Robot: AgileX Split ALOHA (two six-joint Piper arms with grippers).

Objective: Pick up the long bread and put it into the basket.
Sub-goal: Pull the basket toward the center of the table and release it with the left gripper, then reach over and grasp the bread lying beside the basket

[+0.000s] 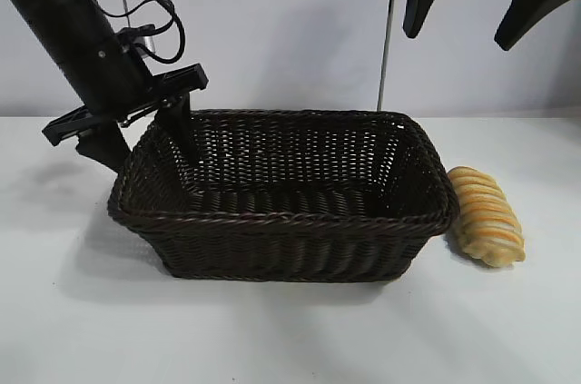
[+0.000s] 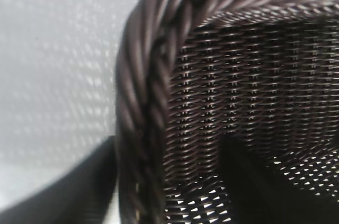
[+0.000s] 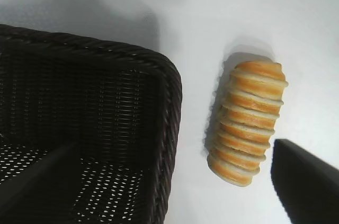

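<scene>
White tabletop, pale wall behind. Large rectangular dark-brown woven wicker basket sits mid-table, sloping sides, braided rim; nothing visible inside it.

Oblong golden-yellow long bread, ridged crosswise in orange-brown and pale bands, lies on the table just beside the basket's right end, outside it. It does not touch the wicker.

Left gripper, black, angled steeply down at the basket's left end. Jaws spread wide and straddling the rim: one finger inside the basket against the end wall, the other outside. Left wrist view shows the braided rim running between the two dark fingers. Nothing clamped.

Right gripper hangs high above the basket's right end, jaws wide apart, empty. Right wrist view looks down on the bread and the basket corner.
</scene>
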